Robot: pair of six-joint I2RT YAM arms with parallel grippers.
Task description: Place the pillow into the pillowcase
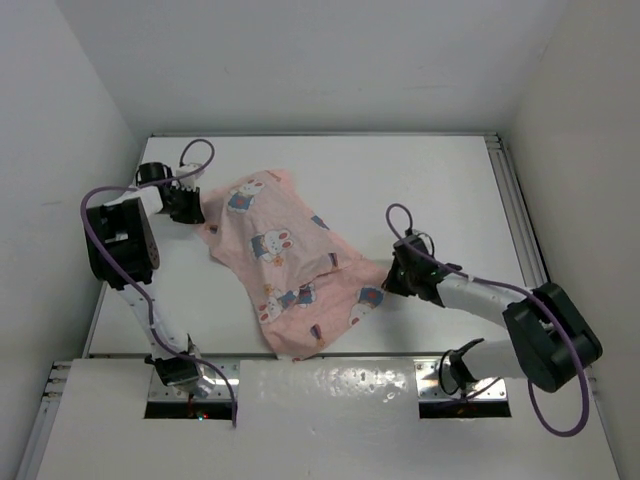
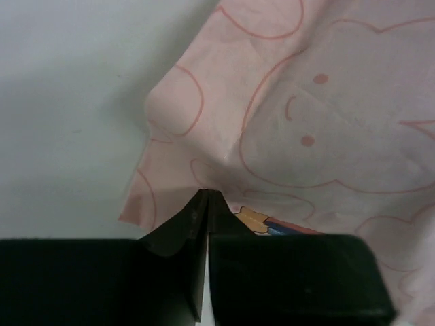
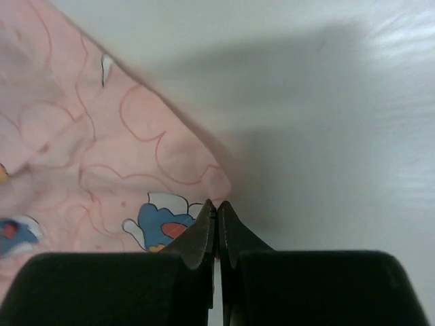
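Pink pillowcase (image 1: 285,262) in both closed claws (image 2: 206,197) (image 3: 217,205)

The white table (image 1: 440,190) carries the pink rabbit-print pillowcase (image 1: 285,255), rumpled and lying flat just nine o'clock of centre (corners reaching toward ten, twelve, four and six o'clock), its six o'clock corner near the table's near edge.
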